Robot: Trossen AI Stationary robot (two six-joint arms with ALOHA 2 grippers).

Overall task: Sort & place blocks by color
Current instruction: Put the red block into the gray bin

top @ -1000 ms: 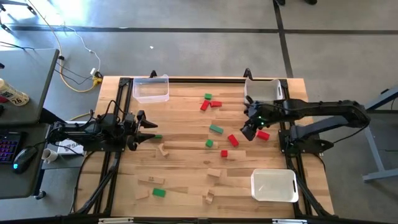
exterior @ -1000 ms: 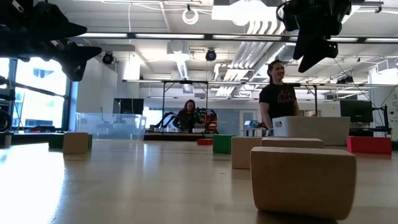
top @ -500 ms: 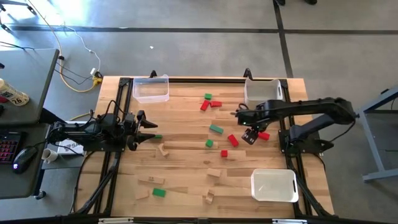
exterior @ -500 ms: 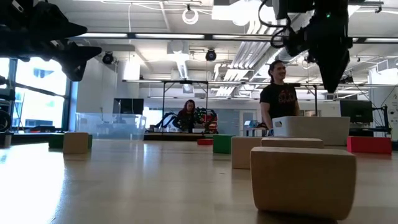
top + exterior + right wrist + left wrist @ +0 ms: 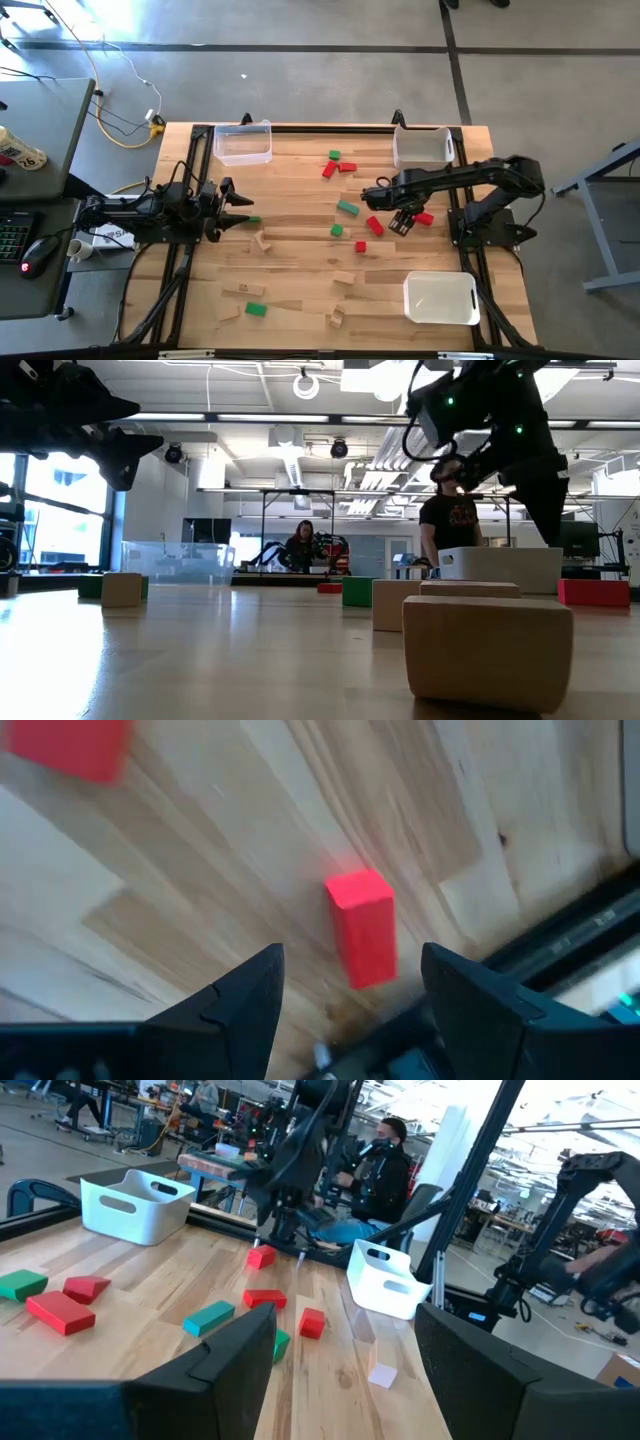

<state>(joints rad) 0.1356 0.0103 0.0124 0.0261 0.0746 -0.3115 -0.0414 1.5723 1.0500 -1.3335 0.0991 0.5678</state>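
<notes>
The right arm (image 5: 470, 178) now folds in tighter than a second ago, its elbow drawn back toward the bin (image 5: 421, 147) at the table's (image 5: 300, 240) far edge. Its right gripper (image 5: 400, 222), earlier just below that bin and beside the red bar (image 5: 423, 217), now sits lower and slightly further right, over the gap between the red bar and another red bar (image 5: 375, 226). In the low view the gripper has dropped from high above the bin to hang just over it.
</notes>
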